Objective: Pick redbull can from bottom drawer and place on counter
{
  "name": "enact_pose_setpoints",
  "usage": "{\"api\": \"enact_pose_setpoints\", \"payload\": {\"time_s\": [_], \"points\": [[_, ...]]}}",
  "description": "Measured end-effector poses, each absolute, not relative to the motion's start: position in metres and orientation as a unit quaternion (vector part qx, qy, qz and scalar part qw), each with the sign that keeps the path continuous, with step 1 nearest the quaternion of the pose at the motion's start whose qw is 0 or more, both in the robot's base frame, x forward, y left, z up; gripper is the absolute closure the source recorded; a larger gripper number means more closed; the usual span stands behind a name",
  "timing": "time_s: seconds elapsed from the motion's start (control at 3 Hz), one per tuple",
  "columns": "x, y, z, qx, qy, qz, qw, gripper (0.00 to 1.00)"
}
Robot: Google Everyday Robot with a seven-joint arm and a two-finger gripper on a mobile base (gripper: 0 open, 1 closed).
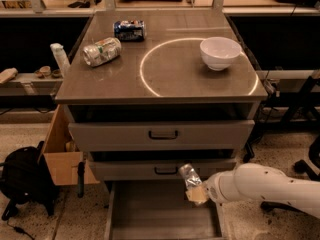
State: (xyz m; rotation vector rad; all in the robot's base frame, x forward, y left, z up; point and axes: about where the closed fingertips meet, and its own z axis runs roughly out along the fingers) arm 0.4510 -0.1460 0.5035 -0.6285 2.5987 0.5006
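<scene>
My tool (198, 194), lower centre, clenches the can (188, 175) over the drawer (155, 211); I'd lift clear before swinging to the table (175, 81).

White arm (265, 186) reaching in from right, forearm lying nearly level; hand (195, 192) hovering above open drawer (155, 211), gripping tilted can (188, 175) by its lower end.

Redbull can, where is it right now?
The redbull can sits in the gripper, lower centre-right of the camera view, above the open bottom drawer.

Speckled floor (75, 219); cardboard box (62, 166), black backpack (22, 181) (both left); perhaps shelf (20, 86) behind.
</scene>
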Motion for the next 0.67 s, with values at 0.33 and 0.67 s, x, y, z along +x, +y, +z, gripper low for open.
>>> {"api": "enact_pose_setpoints", "payload": {"time_s": [0.33, 0.67], "points": [[0.453, -0.146, 0.547, -0.224, 0.932, 0.164, 0.232, 1.0], [0.449, -0.142, 0.586, -0.225, 0.929, 0.147, 0.255, 1.0]]}}
